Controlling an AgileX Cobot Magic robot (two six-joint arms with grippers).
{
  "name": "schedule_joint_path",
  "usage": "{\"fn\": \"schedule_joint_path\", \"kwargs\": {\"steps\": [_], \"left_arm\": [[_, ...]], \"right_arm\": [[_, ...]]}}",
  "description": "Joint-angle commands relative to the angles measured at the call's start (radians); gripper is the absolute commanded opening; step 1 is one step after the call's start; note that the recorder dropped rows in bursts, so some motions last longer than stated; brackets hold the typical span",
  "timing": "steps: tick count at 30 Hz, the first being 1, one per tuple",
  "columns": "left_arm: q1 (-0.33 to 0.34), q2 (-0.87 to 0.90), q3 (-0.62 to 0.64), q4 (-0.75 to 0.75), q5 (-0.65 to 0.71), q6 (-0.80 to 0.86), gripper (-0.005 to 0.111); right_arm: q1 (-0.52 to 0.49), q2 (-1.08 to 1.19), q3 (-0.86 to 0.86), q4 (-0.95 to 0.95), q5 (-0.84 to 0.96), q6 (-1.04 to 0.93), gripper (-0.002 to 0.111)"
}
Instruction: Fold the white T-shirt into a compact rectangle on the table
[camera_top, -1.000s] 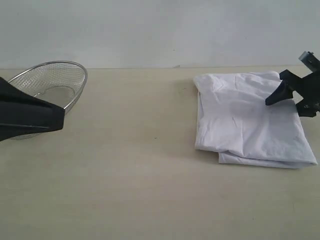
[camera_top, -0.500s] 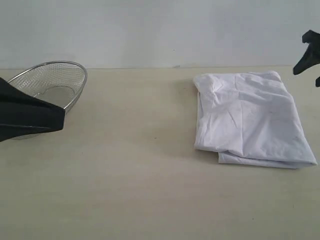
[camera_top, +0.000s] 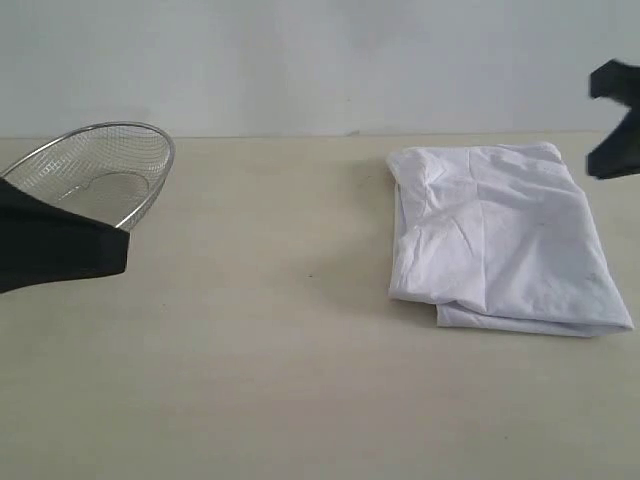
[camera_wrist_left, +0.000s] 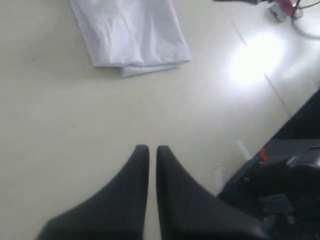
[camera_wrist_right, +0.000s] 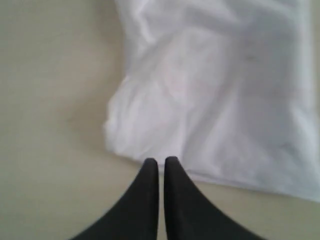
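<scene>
**Folded shirt lies on table, both grippers closed and empty**

At the left of the exterior view, a round wire basket (camera_top: 100, 170) is seen just behind the left gripper (camera_wrist_left: 151, 148). That gripper's dark fingers (camera_wrist_left: 125, 190) are drawn together, with only a thin slit between them, and nothing is held. Bare table (camera_top: 300, 380) is spread under and ahead of its tips.

The white T-shirt (camera_top: 500, 235) is found well apart from this gripper, far ahead of it toward the right arm. It is laid flat as a rough rectangle, creased, with layered edges shown along the near side.

The right gripper (camera_wrist_right: 161, 160) is caught at the right edge of the exterior view, near the shirt's far right corner and apart from the cloth. Its fingers are likewise brought together on nothing. In its wrist view the tips are pointed at the shirt's edge, and the cloth is spread wide ahead of them.
</scene>
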Motion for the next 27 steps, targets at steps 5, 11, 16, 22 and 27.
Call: {"fn": "schedule_joint_path", "kwargs": {"steps": [5, 11, 16, 22, 27], "left_arm": [[-0.004, -0.053, 0.003, -0.313, 0.077, 0.243, 0.005], [-0.004, -0.222, 0.058, -0.313, 0.091, 0.229, 0.005], [-0.004, -0.383, 0.17, -0.313, -0.022, 0.229, 0.005], [-0.004, -0.539, 0.301, -0.313, -0.024, 0.231, 0.005], [-0.004, -0.552, 0.301, -0.307, -0.03, 0.231, 0.005]], "right_arm": [[0.441, -0.284, 0.398, 0.248, -0.303, -0.275, 0.0], [0.656, -0.428, 0.603, 0.26, -0.493, -0.278, 0.0], [0.738, -0.51, 0.711, 0.26, -0.495, -0.273, 0.0], [0.747, -0.534, 0.732, 0.264, -0.382, -0.271, 0.0], [0.747, -0.534, 0.732, 0.264, -0.382, -0.268, 0.0]]}}
